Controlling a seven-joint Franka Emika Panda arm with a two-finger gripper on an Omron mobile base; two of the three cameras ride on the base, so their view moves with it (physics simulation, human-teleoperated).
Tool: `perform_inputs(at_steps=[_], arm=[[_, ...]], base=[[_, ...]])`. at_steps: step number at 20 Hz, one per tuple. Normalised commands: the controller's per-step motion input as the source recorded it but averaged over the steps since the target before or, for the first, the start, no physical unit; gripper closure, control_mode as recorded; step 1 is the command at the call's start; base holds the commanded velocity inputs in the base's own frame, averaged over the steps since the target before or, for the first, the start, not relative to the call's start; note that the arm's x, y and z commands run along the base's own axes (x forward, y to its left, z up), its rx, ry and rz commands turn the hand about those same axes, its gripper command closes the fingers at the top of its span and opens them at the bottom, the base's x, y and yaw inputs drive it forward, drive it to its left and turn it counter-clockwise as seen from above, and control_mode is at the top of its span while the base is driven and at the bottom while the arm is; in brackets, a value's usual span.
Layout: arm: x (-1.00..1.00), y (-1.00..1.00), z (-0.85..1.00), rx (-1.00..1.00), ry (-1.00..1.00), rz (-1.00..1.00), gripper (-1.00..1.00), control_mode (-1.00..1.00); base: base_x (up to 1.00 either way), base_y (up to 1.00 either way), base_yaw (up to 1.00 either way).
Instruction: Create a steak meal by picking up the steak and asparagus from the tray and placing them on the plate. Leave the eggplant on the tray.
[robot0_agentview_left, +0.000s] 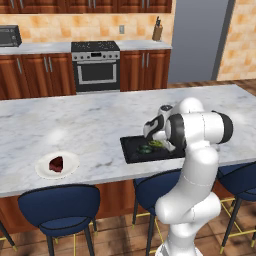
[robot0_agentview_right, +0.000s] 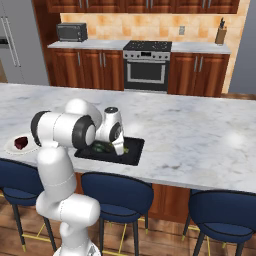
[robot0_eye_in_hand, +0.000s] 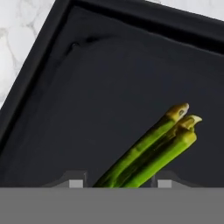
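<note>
Hand view: asparagus sits between our gripper tips, on tray.
Fingers spread either side of stalk, not clamped yet; we close square across it, then lift.

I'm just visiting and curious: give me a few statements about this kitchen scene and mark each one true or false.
1. The steak lies on the plate. True.
2. The asparagus is on the plate. False: it lies on the tray.
3. The gripper is over the tray, a fingertip on each side of the asparagus. True.
4. The eggplant sits on the marble counter. False: it is on the tray.
5. The tray is white. False: black.
</note>
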Motion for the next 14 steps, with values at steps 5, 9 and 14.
perform_inputs(at_steps=[5, 9, 14], arm=[[0.00, 0.00, 0.36, 0.00, 0.00, 0.00, 1.00, -1.00], [-0.33, 0.00, 0.88, 0.00, 0.00, 0.00, 1.00, -1.00], [-0.62, 0.34, 0.94, -0.03, -0.05, 0.00, 1.00, -1.00]], base=[[0.00, 0.00, 0.00], [0.00, 0.00, 0.00], [0.00, 0.00, 0.00]])
